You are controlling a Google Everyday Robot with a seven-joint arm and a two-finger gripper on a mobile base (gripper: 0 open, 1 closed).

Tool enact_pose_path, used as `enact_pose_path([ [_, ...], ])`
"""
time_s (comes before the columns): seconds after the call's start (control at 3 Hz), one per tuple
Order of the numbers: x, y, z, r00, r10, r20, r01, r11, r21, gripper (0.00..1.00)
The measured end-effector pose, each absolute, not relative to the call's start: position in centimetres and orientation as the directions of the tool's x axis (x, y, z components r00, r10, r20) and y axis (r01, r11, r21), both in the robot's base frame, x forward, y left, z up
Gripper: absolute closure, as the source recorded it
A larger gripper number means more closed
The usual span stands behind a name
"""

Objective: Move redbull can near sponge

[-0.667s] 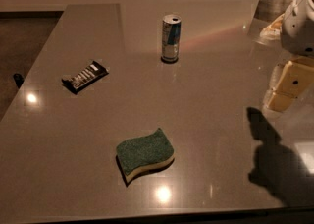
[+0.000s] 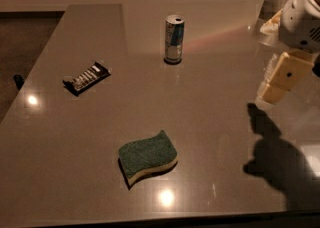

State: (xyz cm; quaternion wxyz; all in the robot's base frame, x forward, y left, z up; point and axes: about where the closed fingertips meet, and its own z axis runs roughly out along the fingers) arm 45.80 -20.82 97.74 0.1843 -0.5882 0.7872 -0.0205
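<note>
Reaching for the redbull can [image 2: 174,39] looks to be the step in hand. The can stands upright and untouched on the bench [image 2: 225,122]. The gripper [image 2: 280,79] hangs above the bench well to the right of the can and somewhat nearer the camera, with nothing seen in it; whether it is open or closed I cannot tell. The sponge [image 2: 148,156] lies flat, green side up, well in front of the can and a little to its left, so the carry should run toward the camera. A black snack bar wrapper [image 2: 86,77] lies left of the can and a little nearer the camera, off that path. Slim and tall, the can will probably tip if nudged. It would be best to come in level from the can's right, take it around mid-body, lift it clear before travelling, and set it upright just beside the sponge, not on it.
</note>
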Motion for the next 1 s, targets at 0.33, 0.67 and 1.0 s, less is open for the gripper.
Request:
enact_pose_path([
  [0.33,49.4,-19.1,97.4,-0.284,-0.888,-0.361,-0.901,0.376,-0.216,0.0],
  [0.67,52.6,-17.0,97.8,-0.31,-0.843,-0.44,-0.886,0.424,-0.188,0.0],
  [1.0,56.2,-14.6,98.1,-0.328,-0.789,-0.519,-0.866,0.47,-0.168,0.0],
])
